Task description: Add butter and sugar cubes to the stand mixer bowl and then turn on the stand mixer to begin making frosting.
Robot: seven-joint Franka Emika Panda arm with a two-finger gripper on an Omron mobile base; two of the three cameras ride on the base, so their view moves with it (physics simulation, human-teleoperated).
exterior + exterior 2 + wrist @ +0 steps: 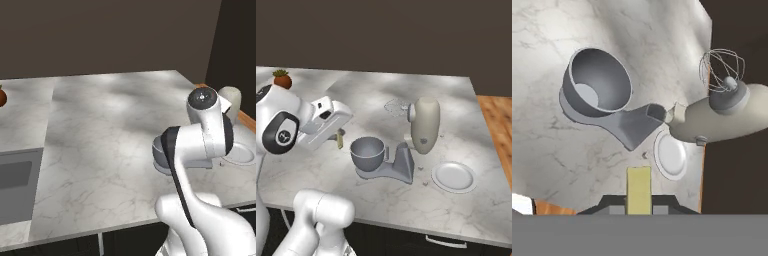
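Observation:
My gripper (339, 138) is shut on the butter (339, 140), a small pale yellow-green bar, and hangs above the counter just left of the stand mixer bowl (367, 152). In the hand view the butter (638, 187) stands up between the fingertips, and the grey bowl (597, 82), with nothing inside, sits on the mixer's grey base (629, 127). The stand mixer (423, 125) has its cream head tilted back, with the wire whisk (396, 106) raised clear of the bowl. A tiny pale speck (425, 183) lies by the plate, too small to tell whether it is one of the sugar cubes.
A flat white plate (454, 176) lies to the right of the mixer, near the counter's front edge. A reddish fruit (282, 79) sits at the far left back. A sink (15, 185) is sunk into the counter on the left. Wooden floor shows beyond the counter's right end.

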